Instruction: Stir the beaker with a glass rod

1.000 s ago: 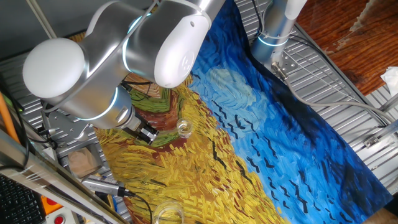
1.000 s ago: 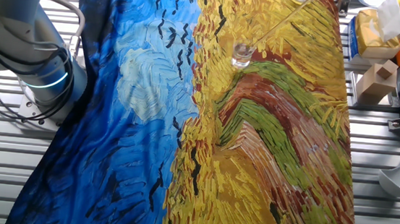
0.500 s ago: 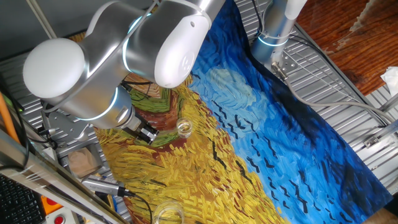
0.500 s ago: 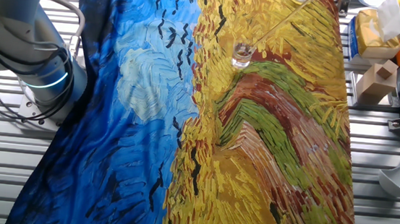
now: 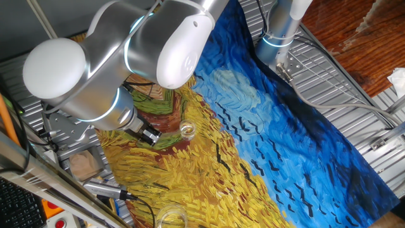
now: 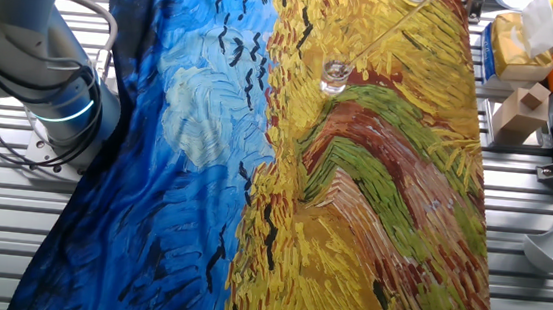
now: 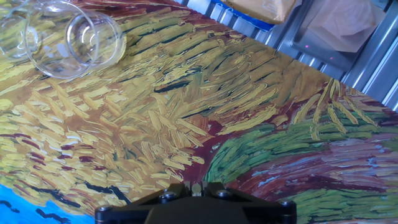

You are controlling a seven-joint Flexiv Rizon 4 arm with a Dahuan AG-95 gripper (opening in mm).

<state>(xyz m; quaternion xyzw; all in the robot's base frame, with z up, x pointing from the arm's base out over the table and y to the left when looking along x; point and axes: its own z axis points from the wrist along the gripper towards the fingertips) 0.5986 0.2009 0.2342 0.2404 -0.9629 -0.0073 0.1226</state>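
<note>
Beaker (image 5: 186,130) stands upright on the painted cloth (image 6: 372,214) — a glass rod (image 6: 388,29) leans in it. Gripper (image 5: 149,136) hangs well above the cloth; finger state cannot be determined.

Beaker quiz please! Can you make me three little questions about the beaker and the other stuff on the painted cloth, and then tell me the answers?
1. True or false: the beaker stands upright on the painted cloth.
2. Pick one: which part of the cloth is the beaker on? A) the blue side B) the yellow side C) off the cloth, on the metal slats
3. Fill in: the number of clear glass containers on the cloth in the fixed views is ____.

Key:
1. True.
2. B.
3. Two: the beaker and the wider glass vessel.
</note>
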